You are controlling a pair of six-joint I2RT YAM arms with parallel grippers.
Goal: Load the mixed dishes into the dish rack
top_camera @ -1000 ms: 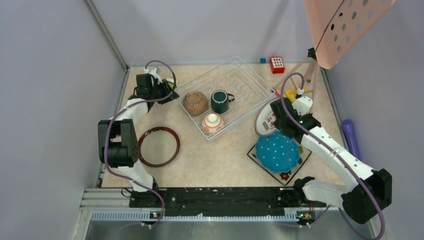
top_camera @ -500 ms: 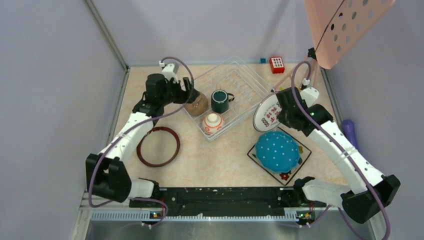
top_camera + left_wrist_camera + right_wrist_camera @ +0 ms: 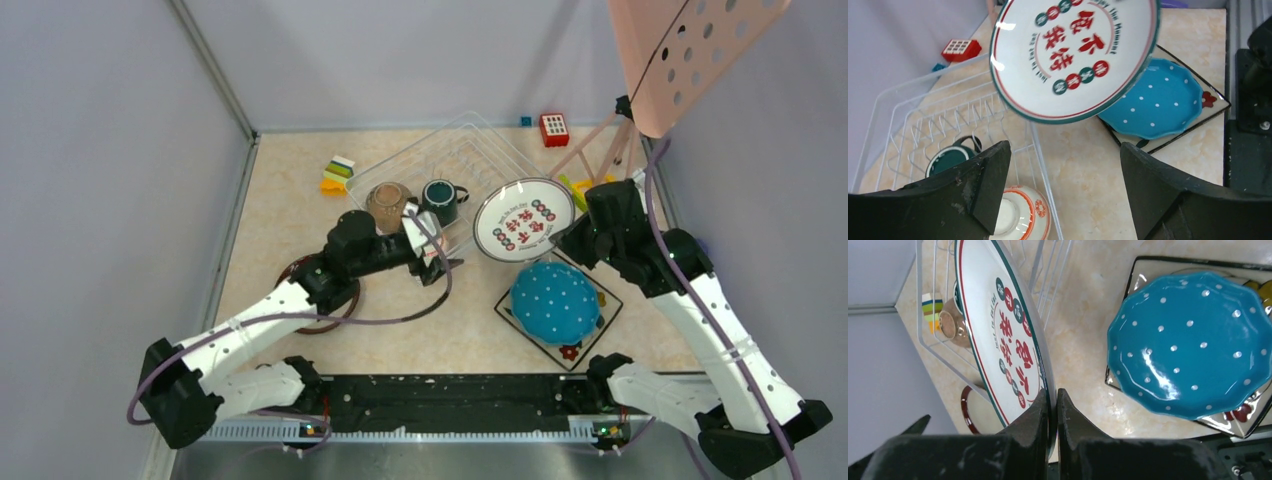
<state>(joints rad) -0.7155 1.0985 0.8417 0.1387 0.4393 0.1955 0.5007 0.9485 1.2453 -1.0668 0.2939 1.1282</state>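
My right gripper (image 3: 578, 232) (image 3: 1053, 395) is shut on the rim of the white plate with red characters (image 3: 523, 220) (image 3: 1008, 330), held tilted in the air over the dish rack's (image 3: 455, 130) right corner. The brown bowl (image 3: 388, 200) and dark green mug (image 3: 439, 198) sit inside the rack. My left gripper (image 3: 435, 250) (image 3: 1064, 150) is open and holds nothing, above the rack's near edge and the small orange-and-white bowl (image 3: 1020, 215). The blue dotted plate (image 3: 555, 302) lies on the black-rimmed square plate (image 3: 604, 305). My left arm partly covers the red-rimmed plate (image 3: 296, 283).
Colourful toy blocks (image 3: 337, 173) lie at the back left of the rack and a red keypad toy (image 3: 554, 129) at the back right. A pink perforated panel (image 3: 690, 50) hangs over the back right corner. Grey walls close in both sides.
My left arm swung from the back left corner to the rack's near edge and its jaws opened. My right arm lifted the white plate up and left, over the rack's corner.
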